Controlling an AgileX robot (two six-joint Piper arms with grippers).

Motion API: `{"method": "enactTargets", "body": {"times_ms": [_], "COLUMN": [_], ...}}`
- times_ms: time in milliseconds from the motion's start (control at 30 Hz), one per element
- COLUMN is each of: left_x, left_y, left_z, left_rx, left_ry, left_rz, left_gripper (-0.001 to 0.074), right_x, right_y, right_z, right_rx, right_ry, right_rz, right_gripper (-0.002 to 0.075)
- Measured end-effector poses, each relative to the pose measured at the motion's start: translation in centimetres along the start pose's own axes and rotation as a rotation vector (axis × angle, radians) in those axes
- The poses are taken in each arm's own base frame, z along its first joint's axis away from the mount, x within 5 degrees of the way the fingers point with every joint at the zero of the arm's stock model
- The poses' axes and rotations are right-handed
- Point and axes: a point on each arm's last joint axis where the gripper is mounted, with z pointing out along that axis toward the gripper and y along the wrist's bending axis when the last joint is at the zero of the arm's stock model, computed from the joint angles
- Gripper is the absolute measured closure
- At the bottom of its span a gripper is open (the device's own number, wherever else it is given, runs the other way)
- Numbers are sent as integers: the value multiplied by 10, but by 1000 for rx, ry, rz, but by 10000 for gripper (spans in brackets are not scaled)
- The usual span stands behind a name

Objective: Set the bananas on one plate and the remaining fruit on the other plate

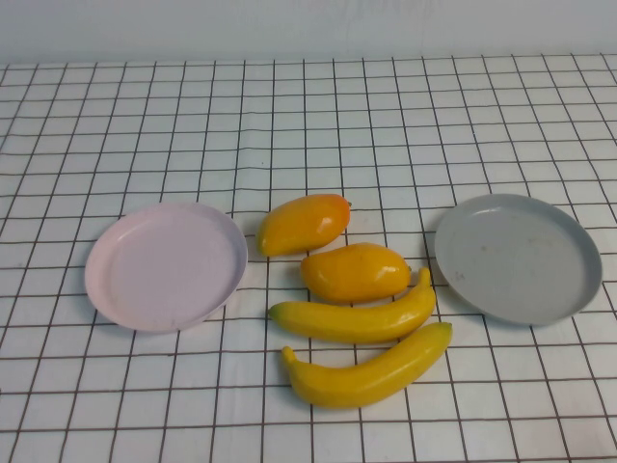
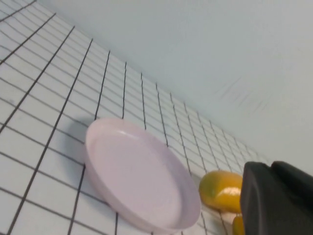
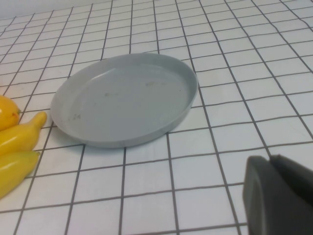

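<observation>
Centrally, two bananas (image 1: pixel 359 319) (image 1: pixel 371 371) and two mangoes (image 1: pixel 303 224) (image 1: pixel 355 272) are found on the bench (image 1: pixel 308 125), the pink plate (image 1: pixel 166 266) at nine o'clock, the grey-blue plate (image 1: pixel 518 258) at three. The left gripper (image 2: pixel 279 198) is moving near its plate and the right gripper (image 3: pixel 279 193) is parked beside its own, both with fingers closed on nothing.

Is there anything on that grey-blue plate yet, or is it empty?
Empty. The grey-blue plate shows only its bare inside, and both bananas lie on the cloth beside it.
</observation>
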Motion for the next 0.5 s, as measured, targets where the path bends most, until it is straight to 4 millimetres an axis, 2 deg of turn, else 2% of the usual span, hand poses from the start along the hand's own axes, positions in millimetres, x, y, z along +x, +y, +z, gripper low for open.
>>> {"method": "enactTargets", "body": {"times_ms": [500], "left_x": [-15], "left_y": [-4], "left_z": [-1], "left_rx": [46], "left_ry": [-154], "left_rz": [-63], "left_gripper": [738], "right_x": [0], "right_y": [0], "right_z": [0], "right_rx": [0], "right_ry": [0], "right_rz": [0], "right_gripper": [742]}}
